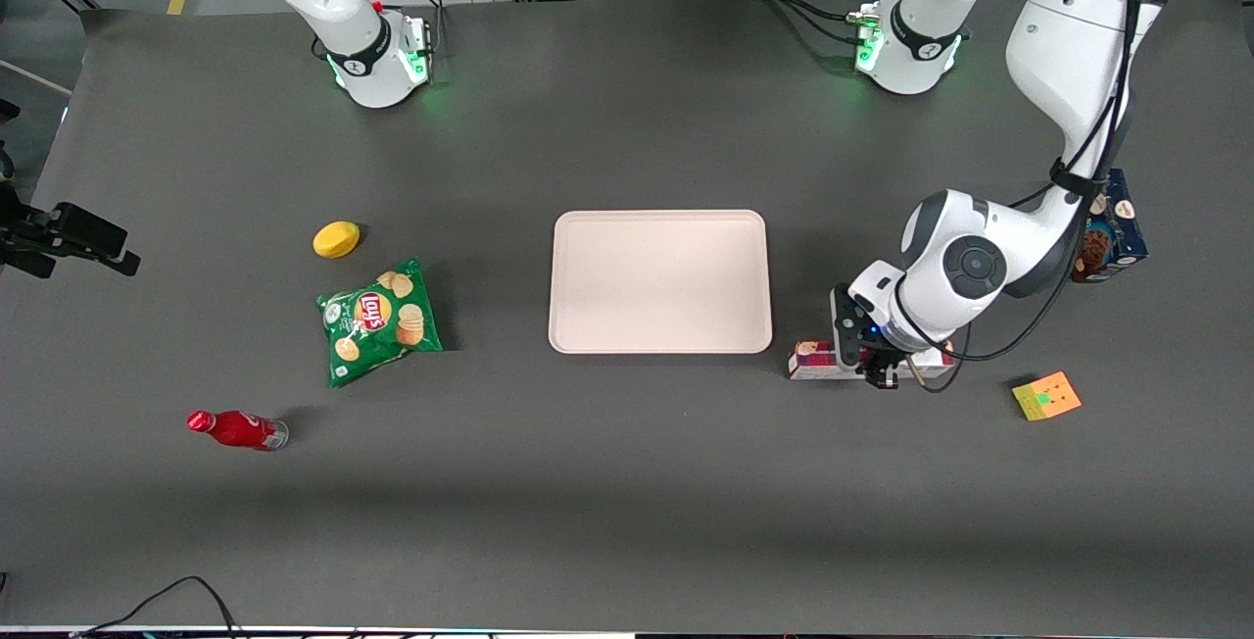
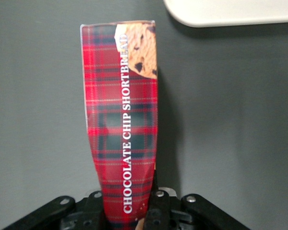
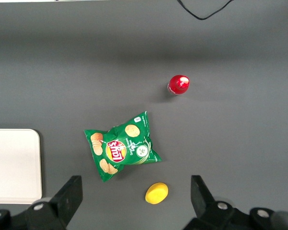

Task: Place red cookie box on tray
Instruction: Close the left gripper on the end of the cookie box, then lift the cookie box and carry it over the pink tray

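fingers (image 2: 156,206) pressed against both long faces of the red cookie box (image 2: 122,129), closed on it around its middle; plaid carton running straight out from between them, lettering "chocolate chip shortbread" along its length, cookie picture at one end. gripper (image 1: 879,369) down at table level over the box's middle, toward the working arm's end of the table. box lying flat on the grey table (image 1: 627,502), white-sectioned end pointing at the tray (image 1: 588,325), just beside the tray's nearer corner but apart from it. tray bare, pale pinkish-beige, at the table's centre. multicoloured cube (image 1: 1046,395) near the box, farther out toward the working arm's end. dark-blue box (image 1: 1117,227) partly hidden by the arm, farther from the front camera than the cube. toward the parked arm's end: green chip bag (image 1: 379,320), yellow round object (image 1: 336,239), and red bottle (image 1: 235,428) lying on its side, nearest the front camera of the three.
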